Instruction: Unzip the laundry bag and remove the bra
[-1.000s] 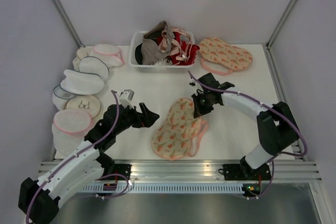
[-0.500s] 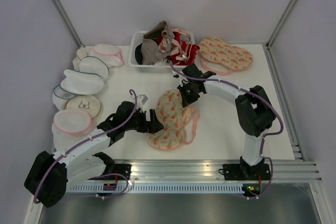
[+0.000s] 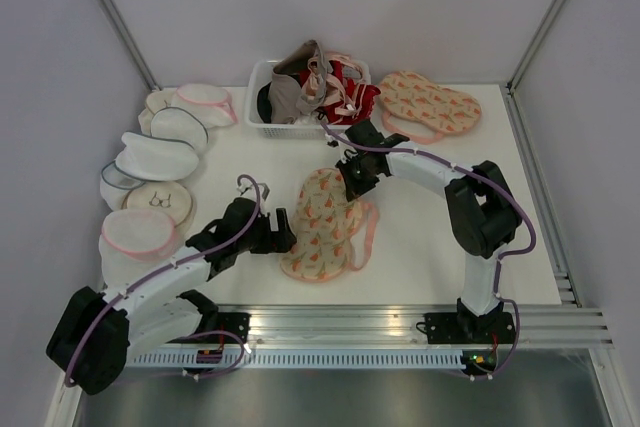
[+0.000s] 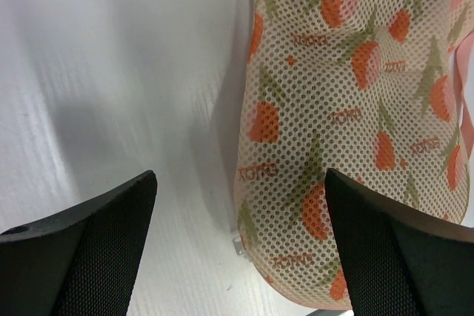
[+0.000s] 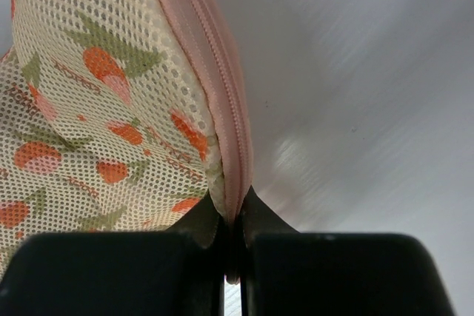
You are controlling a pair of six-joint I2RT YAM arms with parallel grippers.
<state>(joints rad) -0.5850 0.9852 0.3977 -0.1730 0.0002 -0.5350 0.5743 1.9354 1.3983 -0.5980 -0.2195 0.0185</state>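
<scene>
The laundry bag point(image 3: 322, 227), peach mesh with watermelon slices and pink trim, lies mid-table. My right gripper point(image 3: 352, 180) is shut on the pink zipped edge point(image 5: 223, 101) at the bag's far end point(image 5: 81, 109), the seam pinched between the jaws point(image 5: 233, 216). My left gripper point(image 3: 284, 232) is open at the bag's left side. In the left wrist view its fingers straddle the rim of the near lobe point(image 4: 348, 123), and a small metal tab point(image 4: 241, 245) sticks out at that rim. The bra is hidden.
A white basket point(image 3: 262, 125) with red, pink and grey garments stands at the back. A second watermelon pouch point(image 3: 432, 104) lies back right. Several white mesh round pouches point(image 3: 158, 159) crowd the left edge.
The right gripper has dragged the bag's far end left and away, shifting the whole bag. The left arm swung in toward the bag's left side and stays open.
</scene>
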